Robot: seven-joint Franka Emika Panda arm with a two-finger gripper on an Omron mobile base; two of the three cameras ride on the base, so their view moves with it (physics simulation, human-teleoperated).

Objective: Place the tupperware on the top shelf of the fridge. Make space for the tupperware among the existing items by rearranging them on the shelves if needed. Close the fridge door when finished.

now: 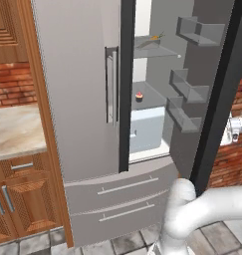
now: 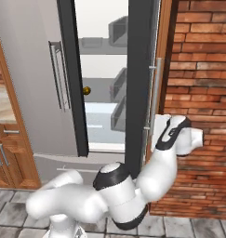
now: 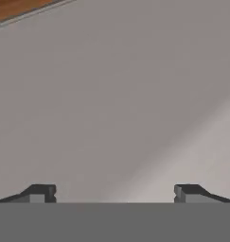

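The fridge (image 1: 82, 89) has its right door (image 1: 212, 94) swung wide open. An orange carrot rests on the top shelf (image 1: 167, 52). One shelf lower stands a pink-topped cupcake (image 1: 139, 95), and a small brown ball (image 2: 86, 90) sits on that same shelf (image 2: 100, 88). My arm reaches round the outer side of the open door, with the hand (image 2: 182, 137) just right of the door's long handle (image 2: 156, 93). In the hand view my gripper (image 3: 114, 194) is open, its fingertips (image 3: 39, 193) wide apart, close to a flat grey face, holding nothing.
Grey door bins (image 1: 189, 89) line the inside of the open door. A brick wall (image 2: 202, 69) stands right behind the hand. A stone counter (image 1: 15, 130) over wooden cabinets lies left of the fridge. Two drawers (image 1: 122, 196) sit below the cavity.
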